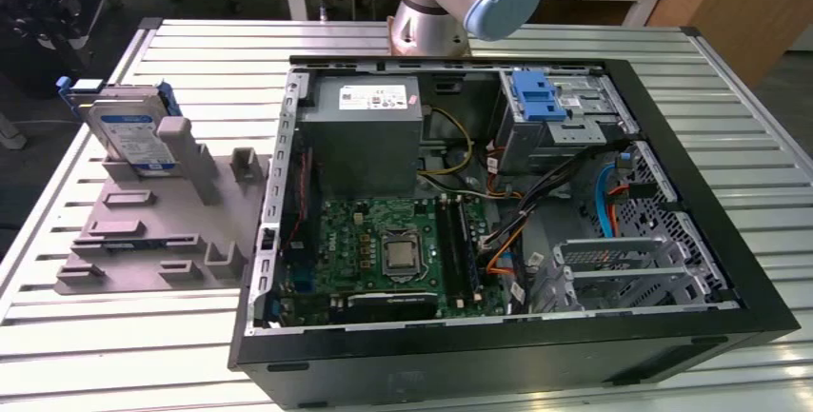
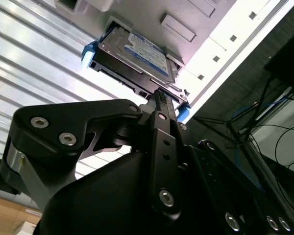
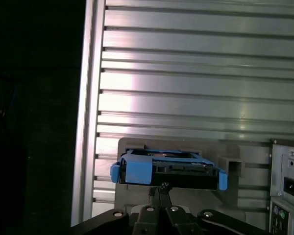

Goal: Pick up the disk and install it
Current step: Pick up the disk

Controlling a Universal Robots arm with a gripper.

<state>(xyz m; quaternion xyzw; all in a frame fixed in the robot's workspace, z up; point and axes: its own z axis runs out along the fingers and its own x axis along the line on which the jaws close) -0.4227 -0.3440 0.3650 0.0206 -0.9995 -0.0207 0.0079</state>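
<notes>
Disk [image 1: 133,134] stood on edge in the grey holder [image 1: 147,241] on the table [image 1: 128,355], beside the open computer case [image 1: 752,269]; pick-up seemed the step in hand; the tool [image 3: 160,190] (tips pressed together, pinching nothing) hung near its end; a grasp would need them spread first.

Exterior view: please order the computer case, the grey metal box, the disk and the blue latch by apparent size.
1. computer case, largest
2. grey metal box
3. disk
4. blue latch, smallest

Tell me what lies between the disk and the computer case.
In the exterior view, upright posts of the grey holder stand between the disk and the computer case.
</notes>
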